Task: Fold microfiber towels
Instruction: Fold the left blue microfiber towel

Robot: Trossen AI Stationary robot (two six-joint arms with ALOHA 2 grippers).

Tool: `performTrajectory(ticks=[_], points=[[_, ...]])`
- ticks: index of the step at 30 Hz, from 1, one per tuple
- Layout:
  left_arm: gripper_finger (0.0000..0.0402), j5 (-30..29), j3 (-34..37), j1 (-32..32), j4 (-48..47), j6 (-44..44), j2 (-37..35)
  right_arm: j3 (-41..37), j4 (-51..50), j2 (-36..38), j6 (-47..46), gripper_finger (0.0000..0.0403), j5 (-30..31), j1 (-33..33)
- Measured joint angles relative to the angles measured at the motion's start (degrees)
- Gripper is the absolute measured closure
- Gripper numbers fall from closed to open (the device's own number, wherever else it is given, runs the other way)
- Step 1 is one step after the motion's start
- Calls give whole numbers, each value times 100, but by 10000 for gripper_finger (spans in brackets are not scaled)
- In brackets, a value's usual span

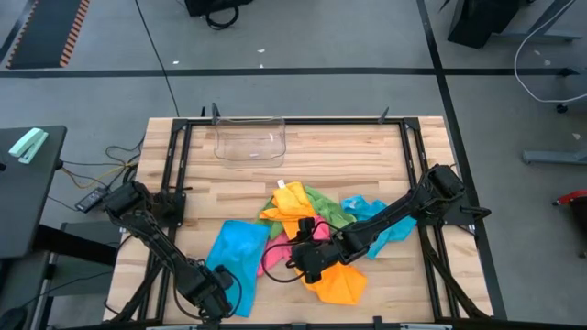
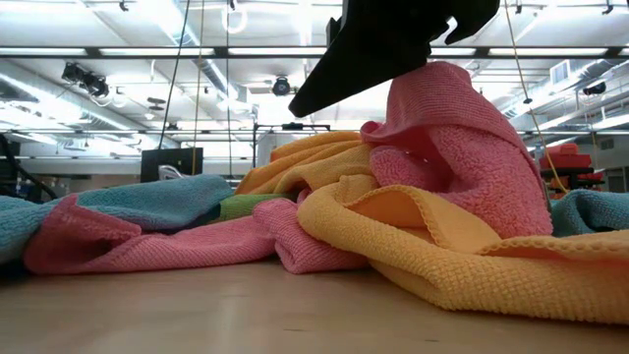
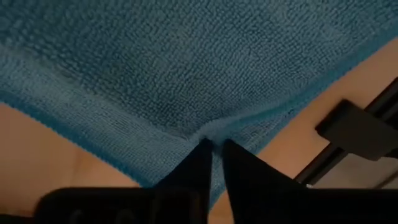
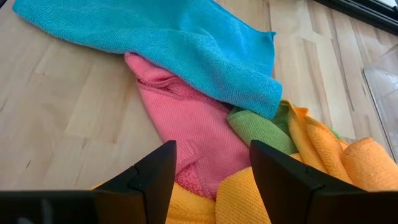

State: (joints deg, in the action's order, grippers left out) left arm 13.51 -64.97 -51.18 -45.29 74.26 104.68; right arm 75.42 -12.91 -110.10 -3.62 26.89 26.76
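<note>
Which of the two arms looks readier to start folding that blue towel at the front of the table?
The left. Its fingers are pinched on the edge of the blue towel at the table's front. The right gripper hangs open over the pink towel in the pile, gripping nothing.

crumpled microfiber towels heaped mid-table

Both arms are black and jointed, black cables looping along their links, and each ends in a gripper with two matte black, wedge-shaped tapering fingers.
</note>
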Motion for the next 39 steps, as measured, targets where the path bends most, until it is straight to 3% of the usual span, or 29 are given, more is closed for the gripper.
performTrajectory(ticks=[3, 10, 16, 22, 39], points=[[392, -1, 0, 0, -3, -238, 0, 0, -2, 0, 0, 190, 0, 0], [395, 143, -436, 61, -958, -950, 0, 0, -4, 0, 0, 190, 0, 0], [388, 210, -929, 79, -1287, -2442, -7, 0, -4, 0, -46, 190, -2, 3], [394, 214, -963, -136, -1713, -3582, -8, 0, -10, 0, -66, 190, -24, 45], [385, 132, -841, -524, -1782, -3912, 417, 0, 14, 0, -69, 190, -31, 74]])
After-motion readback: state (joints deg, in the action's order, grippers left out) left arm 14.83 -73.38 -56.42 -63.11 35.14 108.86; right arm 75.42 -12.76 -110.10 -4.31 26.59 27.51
